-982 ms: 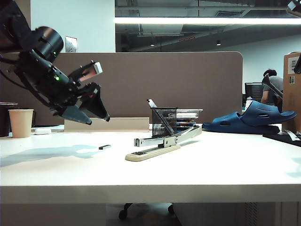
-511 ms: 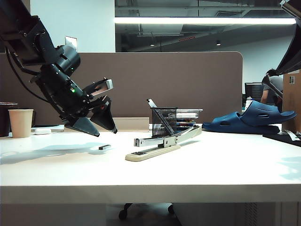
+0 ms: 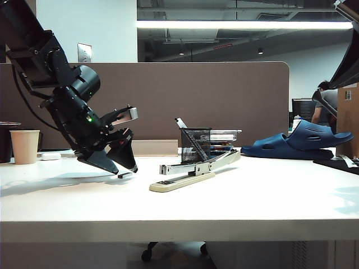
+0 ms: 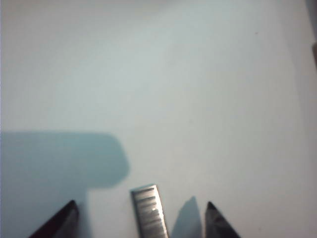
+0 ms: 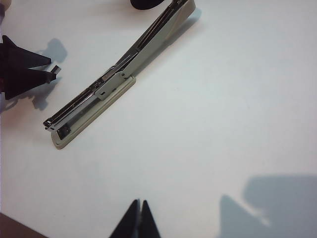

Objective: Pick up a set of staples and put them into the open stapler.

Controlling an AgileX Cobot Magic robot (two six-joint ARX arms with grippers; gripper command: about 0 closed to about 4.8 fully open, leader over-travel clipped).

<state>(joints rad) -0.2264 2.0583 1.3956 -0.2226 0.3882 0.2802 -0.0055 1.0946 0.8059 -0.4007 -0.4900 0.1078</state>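
While the left gripper (image 4: pixel 141 218) hangs spread wide astride the set of staples (image 4: pixel 148 212) on the tabletop (image 3: pixel 235 196), at the stapler's (image 3: pixel 193 169) nine o'clock, the pickup is under way; next comes closing squarely. The right gripper (image 5: pixel 138 218) hovers pinched together.

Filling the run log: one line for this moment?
left gripper: open, straddling small grey staple strip | right gripper: shut, above table | beige stapler: open
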